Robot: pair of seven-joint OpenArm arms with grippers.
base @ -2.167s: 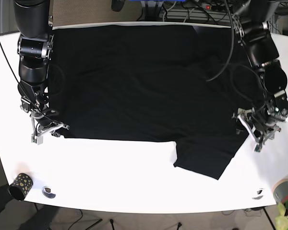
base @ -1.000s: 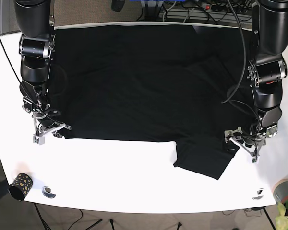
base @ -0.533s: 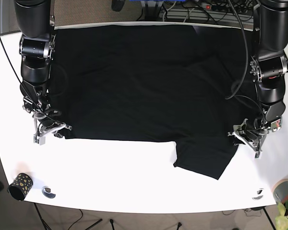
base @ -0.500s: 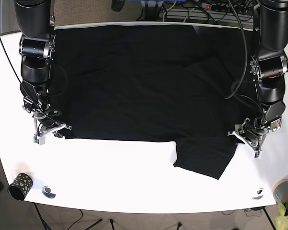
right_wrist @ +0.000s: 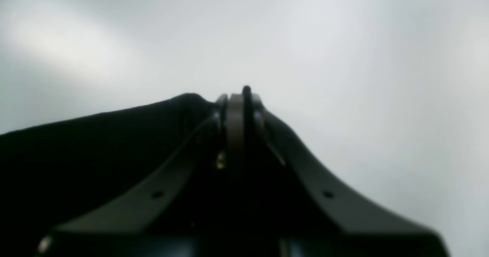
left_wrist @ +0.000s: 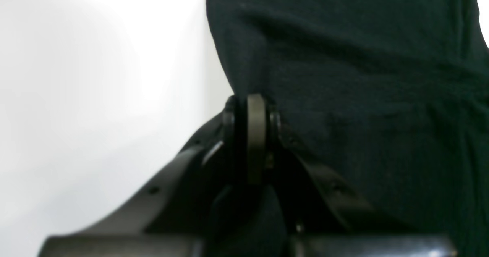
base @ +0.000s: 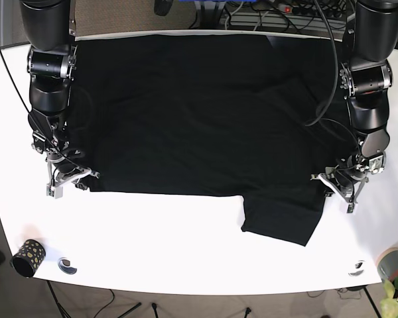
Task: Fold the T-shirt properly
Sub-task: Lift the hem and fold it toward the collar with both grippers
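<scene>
Setting: robotics lab
Evidence: white table [base: 186,238] on stand legs; tangled cables [base: 265,13] behind; two black arms mounted at the table's far corners

No text, label, brand, number or sign can be read in any of the views. The small dotted cup [base: 28,256] at the lower left of the base view carries a pattern, not lettering.

base: bright, even, sharp | wrists: blurred, soft-focus | table glare
</scene>
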